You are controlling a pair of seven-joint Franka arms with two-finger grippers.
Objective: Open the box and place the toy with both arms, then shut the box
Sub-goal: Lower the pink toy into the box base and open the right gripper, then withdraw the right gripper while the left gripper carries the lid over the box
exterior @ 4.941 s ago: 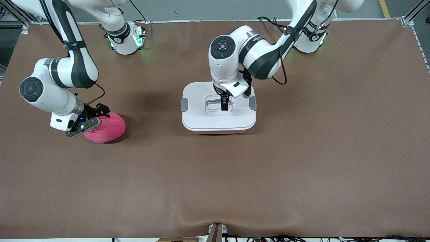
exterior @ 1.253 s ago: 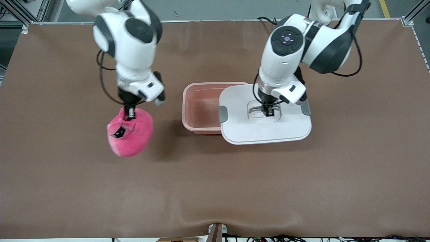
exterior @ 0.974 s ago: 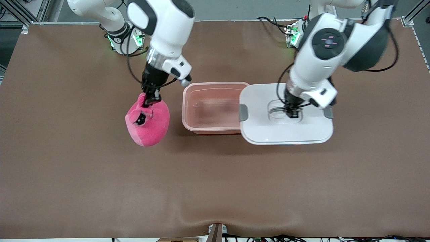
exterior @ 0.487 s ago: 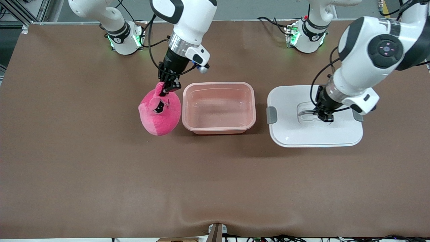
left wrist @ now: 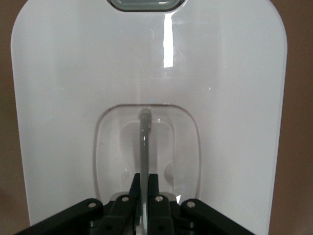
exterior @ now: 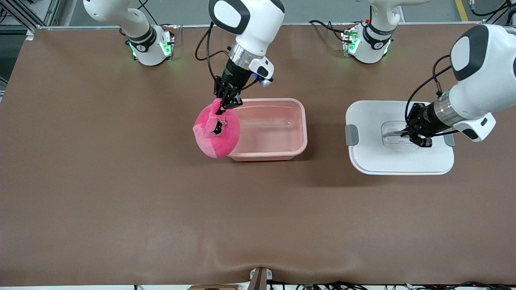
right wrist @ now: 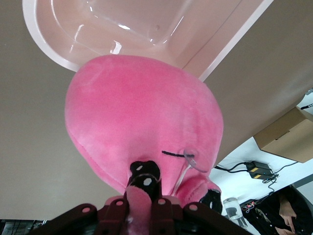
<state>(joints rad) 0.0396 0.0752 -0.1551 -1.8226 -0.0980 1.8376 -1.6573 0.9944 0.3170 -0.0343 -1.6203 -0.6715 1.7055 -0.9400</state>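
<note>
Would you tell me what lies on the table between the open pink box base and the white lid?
Nothing: in the front view only bare brown table separates the box base from the lid.

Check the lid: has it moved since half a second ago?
Yes. The lid, held by its handle in the left gripper, has shifted toward the left arm's end of the table, widening its gap from the stationary pink base.

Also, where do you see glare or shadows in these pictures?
Left wrist view: a bright vertical glare streak on the white lid. Right wrist view: small highlights inside the pink box. Front view: soft shadows on the table under the lid and beside the toy.
</note>
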